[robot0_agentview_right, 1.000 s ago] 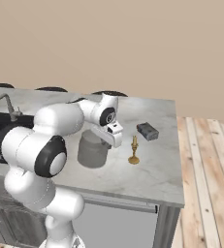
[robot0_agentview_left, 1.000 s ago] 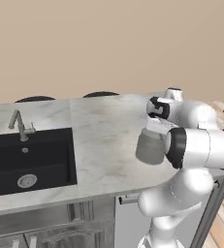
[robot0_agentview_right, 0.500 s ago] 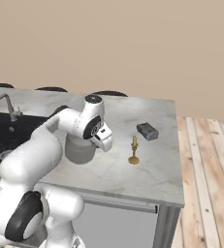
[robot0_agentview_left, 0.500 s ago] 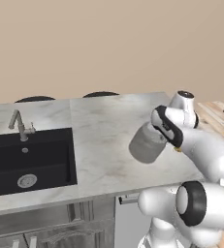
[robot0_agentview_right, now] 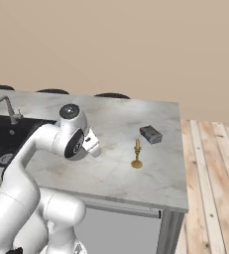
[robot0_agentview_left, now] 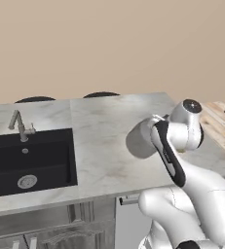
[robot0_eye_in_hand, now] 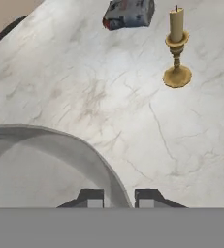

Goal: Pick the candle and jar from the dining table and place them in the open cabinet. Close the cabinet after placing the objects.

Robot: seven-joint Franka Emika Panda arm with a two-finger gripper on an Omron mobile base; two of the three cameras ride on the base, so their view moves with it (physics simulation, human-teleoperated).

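The jar (robot0_agentview_left: pixel 140 141), a squat frosted grey cylinder, hangs tilted just above the dining table (robot0_agentview_left: pixel 99 126), around the middle of its depth. My gripper (robot0_eye_in_hand: pixel 119 199) is shut on the jar's curved rim (robot0_eye_in_hand: pixel 60 147), with one dark fingertip on each side of the wall. In the right base view my white hand (robot0_agentview_right: pixel 92 145) covers the jar. The candle (robot0_agentview_right: pixel 137 155), a slim brass candlestick, stands upright on the marble to the right of the hand. It also appears ahead of the fingers, candle (robot0_eye_in_hand: pixel 176 48), apart from the jar.
A small dark grey block (robot0_agentview_right: pixel 150 134) lies beyond the candle near the table's right end, block (robot0_eye_in_hand: pixel 129 13). The black sink (robot0_agentview_left: pixel 26 160) and its faucet (robot0_agentview_left: pixel 19 125) take up the left part. Wooden floor (robot0_agentview_right: pixel 210 188) lies past the right edge.
The jaws have closed on the jar's rim. The arm has swung and risen, lifting the jar off the marble and tilting it. The candle and block have not moved.
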